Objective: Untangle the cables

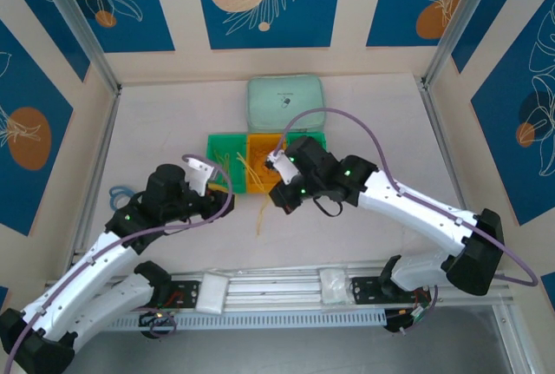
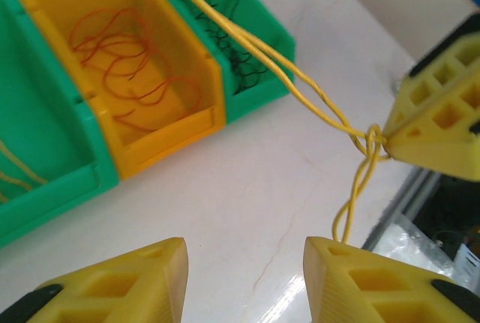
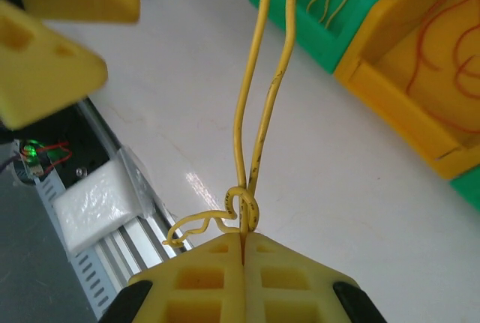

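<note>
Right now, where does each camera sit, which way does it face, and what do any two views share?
Top external: fixed above and behind the bases, looking down at the table; left arm and right arm show.
Left wrist: on the left arm, facing the orange bin past the open left claw, its fingers along the bottom.
Right wrist: on the right arm, looking over the right claw, shut on the yellow cable.
Shared: both wrist views hold that cable, the orange bin and the other arm's claw.

From here the counter (image 2: 247, 188) shows glossy white, catching glare. The orange bin (image 2: 166, 122) looks like smooth moulded plastic, the fingers (image 3: 199, 282) matt yellow plastic, and the yellow cable (image 3: 247, 207) has a slick coating.
</note>
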You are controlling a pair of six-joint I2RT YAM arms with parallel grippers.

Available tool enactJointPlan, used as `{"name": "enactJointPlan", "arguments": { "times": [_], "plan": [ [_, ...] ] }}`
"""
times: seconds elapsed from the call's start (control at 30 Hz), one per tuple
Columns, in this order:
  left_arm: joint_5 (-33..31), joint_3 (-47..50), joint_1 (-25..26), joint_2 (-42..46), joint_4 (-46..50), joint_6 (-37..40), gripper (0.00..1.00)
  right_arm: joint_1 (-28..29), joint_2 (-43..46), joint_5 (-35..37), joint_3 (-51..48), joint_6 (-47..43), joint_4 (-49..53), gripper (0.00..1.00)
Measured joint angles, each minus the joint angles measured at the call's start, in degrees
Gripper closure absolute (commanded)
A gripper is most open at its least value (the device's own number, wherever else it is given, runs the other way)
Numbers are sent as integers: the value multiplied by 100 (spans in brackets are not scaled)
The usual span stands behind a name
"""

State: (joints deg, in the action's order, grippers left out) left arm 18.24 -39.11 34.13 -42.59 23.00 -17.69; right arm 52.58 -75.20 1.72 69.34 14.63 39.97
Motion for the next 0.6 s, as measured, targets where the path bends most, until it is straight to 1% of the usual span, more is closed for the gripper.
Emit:
{"name": "enactJointPlan", "arguments": {
  "times": [0.13, 0.3, 0.47, 0.6],
  "plan": [
    [247, 4, 175, -170, -358, 0, 56, -20, 9, 219, 356, 103, 330, 100],
    [417, 31, 328, -367, -719, -2, 60, -125, -63, 280, 568, 286, 555, 100],
    [487, 33, 393, -476, -791, -22, 69, -205, -214, 254, 717, 393, 595, 100],
    [540, 83, 448, -527, -901, -52, 69, -282, -295, 164, 772, 455, 595, 100]
  ]
}}
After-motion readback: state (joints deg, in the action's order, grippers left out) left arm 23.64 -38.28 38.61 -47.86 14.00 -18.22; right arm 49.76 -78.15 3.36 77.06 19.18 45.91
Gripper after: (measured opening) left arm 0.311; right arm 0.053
